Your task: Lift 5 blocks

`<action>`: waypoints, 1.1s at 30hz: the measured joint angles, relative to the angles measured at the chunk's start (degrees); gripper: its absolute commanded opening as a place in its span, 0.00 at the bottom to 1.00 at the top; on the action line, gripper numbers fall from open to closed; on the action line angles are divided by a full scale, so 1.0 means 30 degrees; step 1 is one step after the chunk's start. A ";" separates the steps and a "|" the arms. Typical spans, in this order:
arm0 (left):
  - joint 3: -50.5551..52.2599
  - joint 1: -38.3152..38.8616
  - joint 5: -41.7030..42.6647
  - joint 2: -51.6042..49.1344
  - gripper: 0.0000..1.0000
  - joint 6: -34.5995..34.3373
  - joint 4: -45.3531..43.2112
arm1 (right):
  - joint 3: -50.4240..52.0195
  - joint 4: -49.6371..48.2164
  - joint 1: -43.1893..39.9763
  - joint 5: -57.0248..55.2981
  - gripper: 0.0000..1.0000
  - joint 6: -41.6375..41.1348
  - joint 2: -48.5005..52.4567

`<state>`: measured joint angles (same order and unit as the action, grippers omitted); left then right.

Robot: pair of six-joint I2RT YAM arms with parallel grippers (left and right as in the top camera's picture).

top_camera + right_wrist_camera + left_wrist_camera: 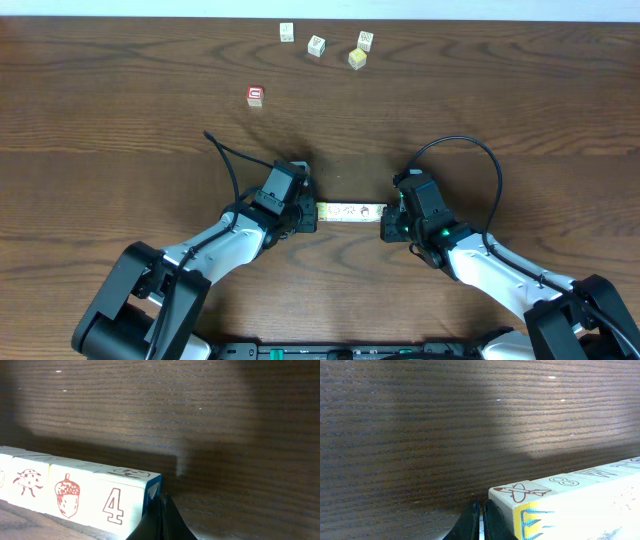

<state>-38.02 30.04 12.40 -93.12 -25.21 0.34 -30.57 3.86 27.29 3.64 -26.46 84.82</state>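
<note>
From overhead, a short row of blocks (348,211) lies end to end between my two pincers near the middle of the table (120,130). My left pincer (310,214) sits against its left end and my right pincer (386,226) against its right end. I cannot tell from here whether the row is clear of the wood. Four loose cubes (316,46) and a red-faced cube (255,96) sit well apart at the far edge.

In the left wrist view, my left pincer (481,522) is fully closed with its fingers together and nothing between them. The row (570,505) is just beside it, its end face touching the outer finger.

In the right wrist view, my right pincer (161,520) is likewise closed and empty. Its tip presses the blue-edged end of the row (75,495), next to the block marked 4.
</note>
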 measured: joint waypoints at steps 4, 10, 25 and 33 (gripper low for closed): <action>0.0000 0.0007 -0.0102 0.0000 0.07 0.0000 0.0000 | 0.0000 0.0000 0.0000 0.0000 0.01 0.0000 0.0000; 0.0000 0.0007 -0.0160 0.0000 0.07 0.0000 0.0000 | 0.0000 0.0000 0.0000 0.0015 0.01 0.0000 0.0000; 0.0022 0.0044 -0.1428 0.0670 0.07 0.0495 0.0714 | 0.0000 -0.0022 0.0000 0.0372 0.01 0.0000 0.0000; 0.0022 0.0044 -0.1698 0.1027 0.07 0.0503 0.0845 | 0.0000 -0.0029 0.0000 0.0393 0.01 0.0000 0.0000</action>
<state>-37.95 30.17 7.31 -90.04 -23.70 2.87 -30.57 3.77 27.29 4.82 -26.46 84.82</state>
